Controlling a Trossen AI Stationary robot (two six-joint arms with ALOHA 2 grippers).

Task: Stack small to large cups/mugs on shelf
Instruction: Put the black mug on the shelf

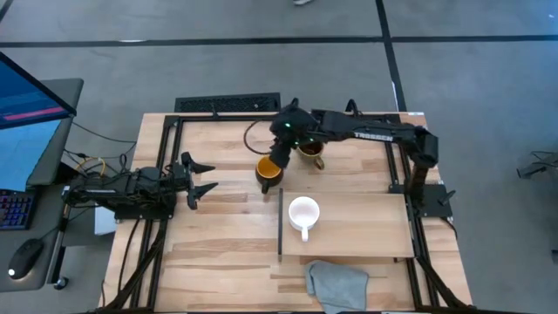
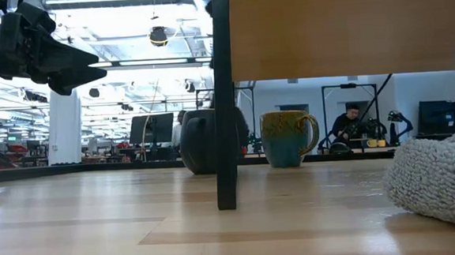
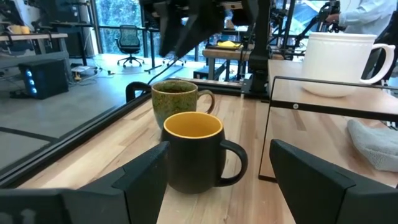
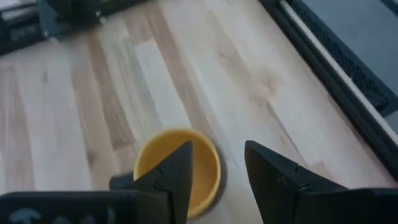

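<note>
Right gripper (image 4: 217, 177) above black mug (image 4: 179, 168), fingers parted, holding nothing; yellow interior below and between fingertips. Olive-brown mug (image 1: 311, 153) just beside black mug, both on the table. White mug (image 1: 303, 214) upright on shelf (image 1: 366, 228). Left gripper (image 1: 204, 176) parted wide, well apart.

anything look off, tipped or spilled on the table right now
Nothing stands out. The white mug sits upright on the shelf; the black mug and olive-brown mug stand upright on the table beside it. No spill shows. The right gripper hovers open over the black mug; the left gripper waits open.
</note>
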